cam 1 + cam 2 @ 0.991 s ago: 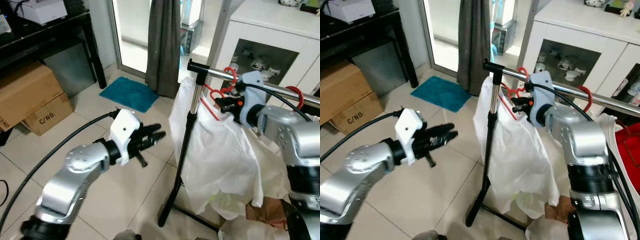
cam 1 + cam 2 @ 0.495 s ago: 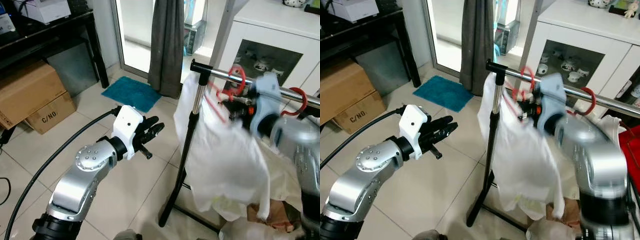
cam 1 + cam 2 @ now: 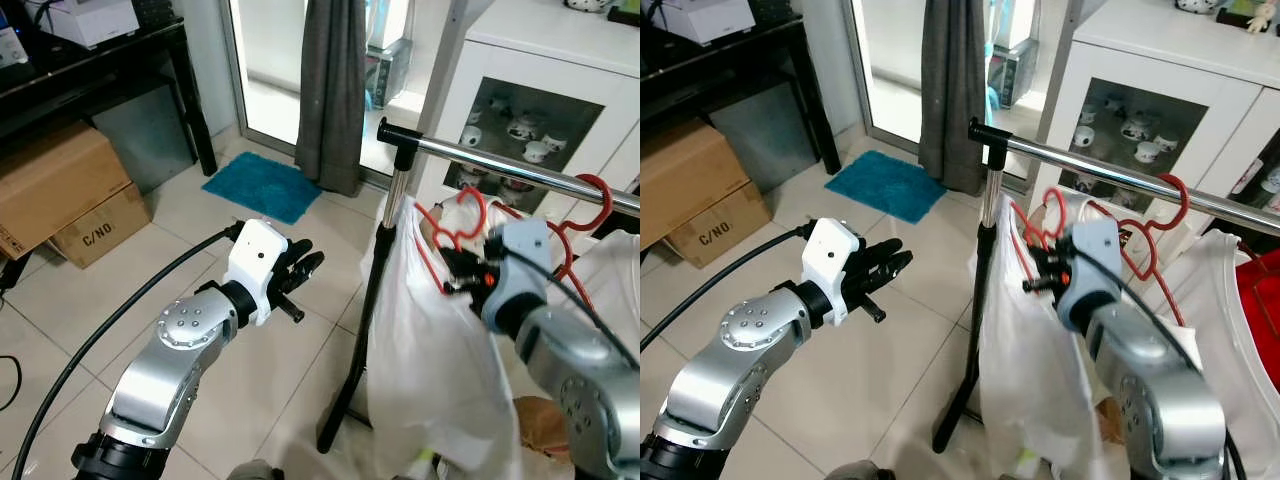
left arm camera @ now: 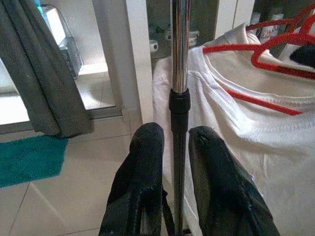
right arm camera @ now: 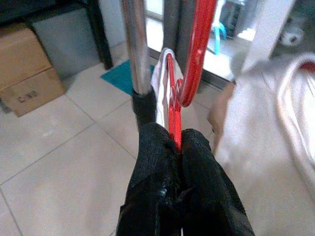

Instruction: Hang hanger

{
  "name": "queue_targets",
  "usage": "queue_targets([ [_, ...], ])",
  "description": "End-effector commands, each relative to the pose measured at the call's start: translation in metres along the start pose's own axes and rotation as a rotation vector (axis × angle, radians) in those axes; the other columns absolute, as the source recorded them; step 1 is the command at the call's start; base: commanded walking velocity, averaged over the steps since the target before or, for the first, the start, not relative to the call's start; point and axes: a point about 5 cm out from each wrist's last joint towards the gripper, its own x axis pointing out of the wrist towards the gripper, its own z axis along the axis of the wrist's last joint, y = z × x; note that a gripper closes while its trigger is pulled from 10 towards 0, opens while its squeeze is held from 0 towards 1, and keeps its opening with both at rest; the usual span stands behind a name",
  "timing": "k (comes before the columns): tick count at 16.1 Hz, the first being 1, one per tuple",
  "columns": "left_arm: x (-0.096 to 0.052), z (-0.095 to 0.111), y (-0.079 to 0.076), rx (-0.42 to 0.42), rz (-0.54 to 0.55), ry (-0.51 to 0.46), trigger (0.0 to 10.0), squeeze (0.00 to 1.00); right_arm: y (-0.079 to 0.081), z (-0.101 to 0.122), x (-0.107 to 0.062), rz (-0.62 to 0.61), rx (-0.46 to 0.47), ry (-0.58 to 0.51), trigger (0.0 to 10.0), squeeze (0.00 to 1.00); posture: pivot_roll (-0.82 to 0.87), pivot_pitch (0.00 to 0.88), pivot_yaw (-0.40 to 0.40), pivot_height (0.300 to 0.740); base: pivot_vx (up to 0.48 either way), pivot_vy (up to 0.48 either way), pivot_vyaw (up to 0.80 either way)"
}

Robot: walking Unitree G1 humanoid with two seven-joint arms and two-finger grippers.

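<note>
Up front in the left eye view, the right gripper (image 3: 452, 275) holds a red hanger (image 3: 440, 232) carrying a white shirt (image 3: 430, 370), just below the chrome rail (image 3: 520, 172) of a clothes rack; the hanger's hook sits under the rail, not over it. Another red hanger (image 3: 590, 205) is hooked on the rail farther along. The left gripper (image 3: 300, 270) hangs in the air well apart from the rack's upright pole (image 3: 375, 290), over the tiled floor (image 3: 250, 400), with a teal mat (image 3: 258, 186), a grey curtain (image 3: 335, 90) and cardboard boxes (image 3: 60, 195) behind it. The right eye view shows the same scene, with a white cabinet (image 3: 1160, 90) of cups behind the rail. From the left wrist view, the two black fingers (image 4: 142, 167) stand slightly apart with nothing between them, the pole seen in the gap beyond, the shirt on its red hanger beside it. From the right wrist view, the fingers (image 5: 157, 157) are pressed together on the red hanger wire, clamping it, close beside the chrome pole.
</note>
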Motion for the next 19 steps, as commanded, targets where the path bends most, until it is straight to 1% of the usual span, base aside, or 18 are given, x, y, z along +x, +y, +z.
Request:
queue_targets([
  [1, 0.000, 0.000, 0.002, 0.000, 0.014, 0.002, 10.0, 0.00, 0.004, 0.004, -0.003, -0.001, -0.015, -0.041, 0.0, 0.00, -0.02, 0.028, 0.002, 0.740, -0.255, 0.000, 0.00],
  [6, -0.001, -0.001, 0.003, -0.005, 0.024, 0.002, 10.0, 0.00, 0.012, -0.006, -0.004, -0.041, 0.017, -0.061, 0.0, 0.00, -0.02, 0.030, -0.003, 0.740, -0.286, 0.000, 0.00],
  [10, 0.000, -0.001, 0.003, -0.006, 0.025, 0.003, 10.0, 0.00, 0.016, -0.006, -0.004, -0.050, 0.029, -0.078, 0.0, 0.00, -0.03, 0.035, 0.000, 0.740, -0.315, 0.000, 0.00],
  [14, 0.000, -0.001, 0.002, -0.005, 0.015, 0.004, 10.0, 0.00, 0.024, -0.005, -0.004, 0.002, 0.028, -0.099, 0.0, 0.00, -0.03, 0.036, -0.002, 0.740, -0.318, 0.000, 0.00],
  [15, 0.004, -0.001, 0.002, -0.021, 0.006, 0.014, 10.0, 0.00, 0.031, 0.000, -0.004, 0.057, 0.048, -0.127, 0.0, 0.00, -0.03, 0.035, -0.002, 0.740, 0.000, 0.000, 0.00],
  [16, 0.005, -0.002, 0.002, -0.023, 0.006, 0.020, 10.0, 0.00, 0.033, 0.001, -0.004, 0.072, 0.054, -0.135, 0.0, 0.00, -0.03, 0.035, -0.002, 0.740, 0.000, 0.000, 0.00],
  [17, 0.008, -0.001, 0.001, -0.040, -0.011, 0.013, 10.0, 0.21, 0.037, 0.004, -0.004, 0.113, 0.061, -0.149, 0.0, 0.00, -0.03, 0.030, -0.001, 0.740, 0.000, 0.000, 0.00],
  [18, 0.013, 0.002, 0.000, -0.074, -0.037, -0.010, 10.0, 1.00, 0.044, 0.008, -0.004, 0.174, 0.065, -0.167, 0.0, 0.00, -0.03, 0.027, -0.001, 0.740, 0.000, 0.000, 0.00],
  [19, 0.015, 0.003, 0.000, -0.075, -0.046, -0.017, 10.0, 1.00, 0.048, 0.010, -0.005, 0.207, 0.067, -0.178, 0.0, 0.00, -0.03, 0.026, -0.001, 0.740, 0.000, 0.000, 0.00],
])
